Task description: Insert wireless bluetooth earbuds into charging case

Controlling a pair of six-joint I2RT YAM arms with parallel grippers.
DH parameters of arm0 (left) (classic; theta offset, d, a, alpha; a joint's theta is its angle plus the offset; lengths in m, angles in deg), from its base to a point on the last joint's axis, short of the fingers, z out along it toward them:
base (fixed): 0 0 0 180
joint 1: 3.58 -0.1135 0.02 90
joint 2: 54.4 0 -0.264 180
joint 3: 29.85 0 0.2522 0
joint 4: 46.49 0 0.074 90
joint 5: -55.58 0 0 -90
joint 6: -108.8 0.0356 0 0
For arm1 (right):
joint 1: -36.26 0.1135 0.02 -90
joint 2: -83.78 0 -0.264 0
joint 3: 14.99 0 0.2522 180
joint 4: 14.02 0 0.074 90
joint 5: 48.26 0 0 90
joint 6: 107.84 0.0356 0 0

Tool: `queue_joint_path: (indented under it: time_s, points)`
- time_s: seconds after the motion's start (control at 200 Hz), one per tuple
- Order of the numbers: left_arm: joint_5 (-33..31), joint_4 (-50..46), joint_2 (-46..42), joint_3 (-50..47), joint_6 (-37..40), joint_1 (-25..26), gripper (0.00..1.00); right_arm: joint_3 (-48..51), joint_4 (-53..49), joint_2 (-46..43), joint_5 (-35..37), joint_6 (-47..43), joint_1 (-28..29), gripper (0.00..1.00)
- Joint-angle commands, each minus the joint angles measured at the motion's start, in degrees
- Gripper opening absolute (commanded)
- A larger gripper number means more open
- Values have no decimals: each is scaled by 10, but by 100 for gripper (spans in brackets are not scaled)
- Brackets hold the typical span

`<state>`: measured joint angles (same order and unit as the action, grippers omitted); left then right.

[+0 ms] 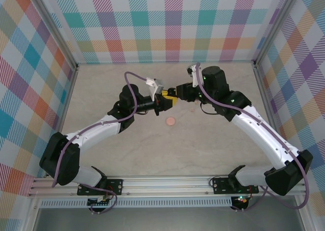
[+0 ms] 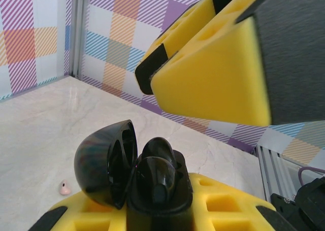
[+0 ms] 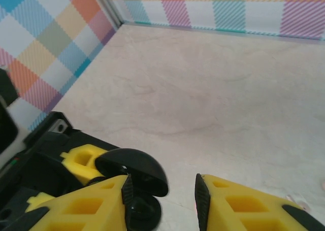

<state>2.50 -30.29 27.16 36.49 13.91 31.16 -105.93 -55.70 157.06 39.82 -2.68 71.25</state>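
Yellow-fingered left gripper [image 1: 162,100] and right gripper [image 1: 175,93] meet over mid-table [image 1: 203,139] from above, with a pink disc [image 1: 170,121] lying near them.

Left wrist: my left fingers [image 2: 228,210] are clamped on the open black case [image 2: 106,162]. Black earbuds [image 2: 158,172] sit in it. One pink earbud [image 2: 64,188] lies on the table.

Right wrist: right fingers [image 3: 244,205] stand apart, gripping nothing, with the case lid [image 3: 133,169] beside one.

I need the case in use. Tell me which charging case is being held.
The black charging case, lid open, sits in the jaws of the left gripper. The pink round case lies on the table, apart from both arms.
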Motion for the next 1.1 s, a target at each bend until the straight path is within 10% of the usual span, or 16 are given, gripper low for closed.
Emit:
queue_joint_path:
  time_s: [0.0, 0.4, 1.095]
  points:
    - [18, 2, -18, 21, 9, 2, 8, -8, -25, -6, 37, 25, -13, 40]
    - [96, 20, -6, 49, -12, 3, 8, 44, 12, 8, -118, 44, -110, 36]
    - [162, 76, 8, 62, -48, 13, 8, 35, 64, 49, -312, 22, -115, 30]
